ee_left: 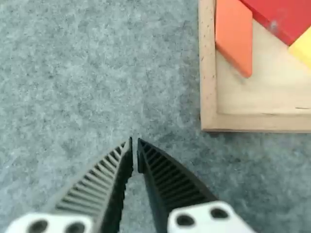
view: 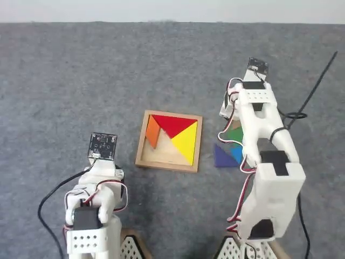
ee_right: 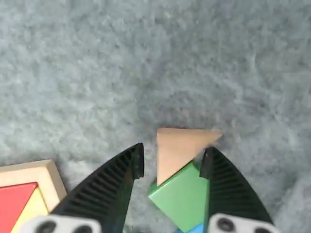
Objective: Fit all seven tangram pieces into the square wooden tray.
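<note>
The tabletop (view: pixel 75 75) wears a grey, fuzzy, felt-like covering. On it lies the square wooden tray (view: pixel 141 141), made of pale plain wood with a raised rim and a smooth flat floor. Three flat, brightly coloured pieces lie inside it. A large red triangle (view: pixel 173 123) runs along the far rim. A large yellow triangle (view: pixel 186 143) lies against the side nearer my right arm. An orange parallelogram (view: pixel 153 131) sits in the far corner on my left arm's side. The near part of the tray floor is bare wood.

My right pincer (ee_right: pixel 173 153) is released, with its black ribbed fingers spread to either side of a small plain-wood triangle (ee_right: pixel 181 145) lying on the covering. One finger stands clear of the triangle. The other is at its corner, and I cannot tell whether it touches. Hard against that triangle is a green square (ee_right: pixel 182 196). Beside the square, between the tray and my right arm, lie a blue triangle (view: pixel 236 154) and a dark purple triangle (view: pixel 221 157), touching each other.

My left pincer (ee_left: pixel 134 142) is clenched on nothing, its toothed fingers almost meeting over bare covering. It is near the tray's near corner but apart from it.
</note>
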